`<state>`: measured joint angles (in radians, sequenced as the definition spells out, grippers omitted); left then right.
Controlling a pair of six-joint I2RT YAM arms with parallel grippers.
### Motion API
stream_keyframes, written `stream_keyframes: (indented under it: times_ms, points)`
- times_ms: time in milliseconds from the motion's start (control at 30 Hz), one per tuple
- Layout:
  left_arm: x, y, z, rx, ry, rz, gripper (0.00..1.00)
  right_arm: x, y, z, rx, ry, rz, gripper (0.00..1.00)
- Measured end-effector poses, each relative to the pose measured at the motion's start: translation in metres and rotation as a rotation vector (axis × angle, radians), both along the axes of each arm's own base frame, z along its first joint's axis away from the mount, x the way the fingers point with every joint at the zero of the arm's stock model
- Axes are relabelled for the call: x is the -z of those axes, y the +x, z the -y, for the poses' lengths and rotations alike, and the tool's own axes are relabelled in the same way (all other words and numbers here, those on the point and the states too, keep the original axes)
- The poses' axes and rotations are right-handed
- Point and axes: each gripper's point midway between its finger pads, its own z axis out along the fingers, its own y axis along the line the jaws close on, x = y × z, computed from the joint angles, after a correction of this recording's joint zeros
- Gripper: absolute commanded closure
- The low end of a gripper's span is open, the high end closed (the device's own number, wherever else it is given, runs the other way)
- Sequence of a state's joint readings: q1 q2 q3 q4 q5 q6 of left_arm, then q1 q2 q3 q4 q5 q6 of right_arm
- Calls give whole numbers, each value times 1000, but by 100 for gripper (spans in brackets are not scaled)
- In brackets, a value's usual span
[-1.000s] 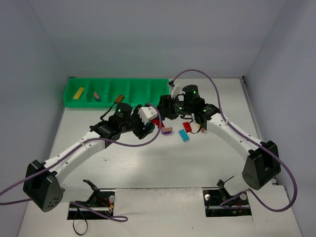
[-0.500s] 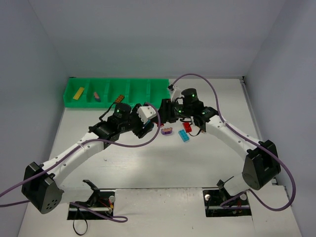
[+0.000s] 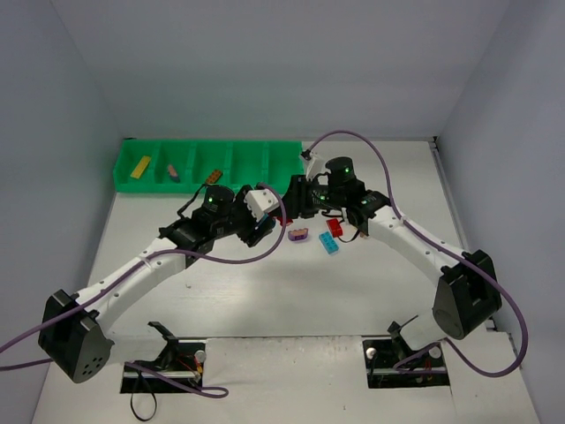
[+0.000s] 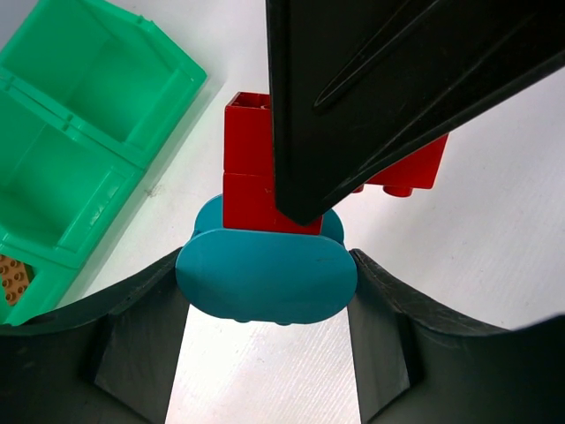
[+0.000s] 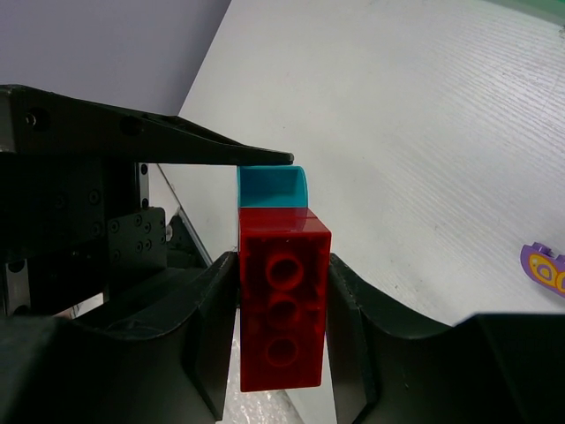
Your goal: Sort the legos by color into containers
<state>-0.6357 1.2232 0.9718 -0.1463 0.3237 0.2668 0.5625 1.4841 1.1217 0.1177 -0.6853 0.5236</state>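
Observation:
A red brick (image 5: 282, 309) and a cyan brick (image 4: 265, 274) are stuck together and held above the table's middle. My left gripper (image 4: 265, 291) is shut on the cyan brick, and my right gripper (image 5: 282, 327) is shut on the red brick (image 4: 252, 177). The two grippers meet nose to nose in the top view, left (image 3: 272, 216) and right (image 3: 291, 208). The green tray (image 3: 238, 146) stands at the back left. It holds a yellow brick (image 3: 140, 166), a pink brick (image 3: 173, 171) and a brown brick (image 3: 213, 177) in separate compartments.
Loose on the table just right of the grippers lie a purple brick (image 3: 299, 235), a cyan brick (image 3: 328, 244) and a red brick (image 3: 334, 226). The tray's corner (image 4: 71, 177) is close on the left in the left wrist view. Grey walls enclose the table.
Both grippers have hardly moved, with the joined bricks between them. Over the last half second almost nothing moved.

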Motion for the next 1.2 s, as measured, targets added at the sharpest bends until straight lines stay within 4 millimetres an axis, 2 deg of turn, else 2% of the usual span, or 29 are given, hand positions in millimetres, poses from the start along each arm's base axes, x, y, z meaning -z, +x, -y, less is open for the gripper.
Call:
stream_keyframes:
  times_ms: [333, 567, 733, 867, 967, 1067, 1133, 1200]
  points:
    - [8, 1, 7, -13, -48, -10, 67, 5, 3, 13, 22, -29, 11, 100]
    - [1, 4, 22, 11, -112, -6, 73, -8, 10, 34, 62, -37, 69, 100]
    - [34, 12, 7, -41, -51, -104, 75, -18, 37, 74, 202, -74, 143, 100]
    - [57, 12, 4, -54, -7, -168, 75, -21, 37, 80, 219, -88, 170, 100]
    - [62, 18, 2, -77, 1, -183, 75, -20, 37, 85, 233, -109, 181, 100]
    - [54, 43, -9, -156, -11, -171, 75, -19, 36, 91, 254, -131, 191, 100]
    - [41, 74, -21, -232, -35, -151, 73, -17, 33, 95, 264, -146, 193, 100]
    - [23, 114, -35, -318, -60, -117, 69, -14, 31, 100, 273, -157, 191, 100]
